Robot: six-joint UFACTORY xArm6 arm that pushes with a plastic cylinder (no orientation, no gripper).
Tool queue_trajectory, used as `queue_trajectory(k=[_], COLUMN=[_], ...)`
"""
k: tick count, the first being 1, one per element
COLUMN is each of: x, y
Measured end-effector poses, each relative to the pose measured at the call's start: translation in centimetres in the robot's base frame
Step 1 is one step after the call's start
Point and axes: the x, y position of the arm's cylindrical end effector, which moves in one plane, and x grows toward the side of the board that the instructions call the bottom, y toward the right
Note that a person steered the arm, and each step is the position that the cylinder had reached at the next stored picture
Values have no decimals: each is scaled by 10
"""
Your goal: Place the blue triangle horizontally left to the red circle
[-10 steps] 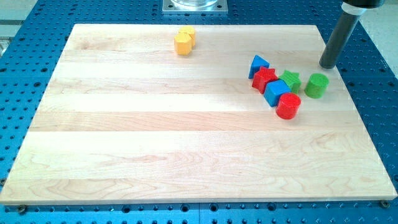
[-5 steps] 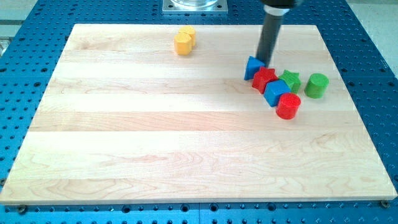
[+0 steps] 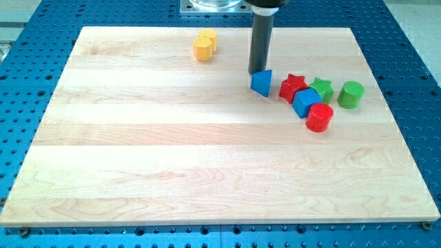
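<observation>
The blue triangle (image 3: 261,83) lies on the wooden board, right of centre in the upper half. My tip (image 3: 257,72) touches its upper left edge, just above it. The red circle (image 3: 319,117) sits lower and to the right, at the lower end of a cluster. The triangle stands apart from the cluster, with a small gap to the red star (image 3: 293,86).
A blue cube (image 3: 306,102) lies between the red star and the red circle. A green star (image 3: 321,89) and a green cylinder (image 3: 351,94) sit to the right. Yellow blocks (image 3: 204,45) lie near the board's top edge (image 3: 138,29).
My tip swept from the view's upper right leftwards across the board. It met the blue triangle and pushed it left, away from the red star, turning it.
</observation>
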Motion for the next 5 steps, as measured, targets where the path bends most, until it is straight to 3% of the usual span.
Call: queue_trajectory(k=[1, 2, 3, 5], x=[37, 44, 102, 74], y=[20, -31, -51, 6])
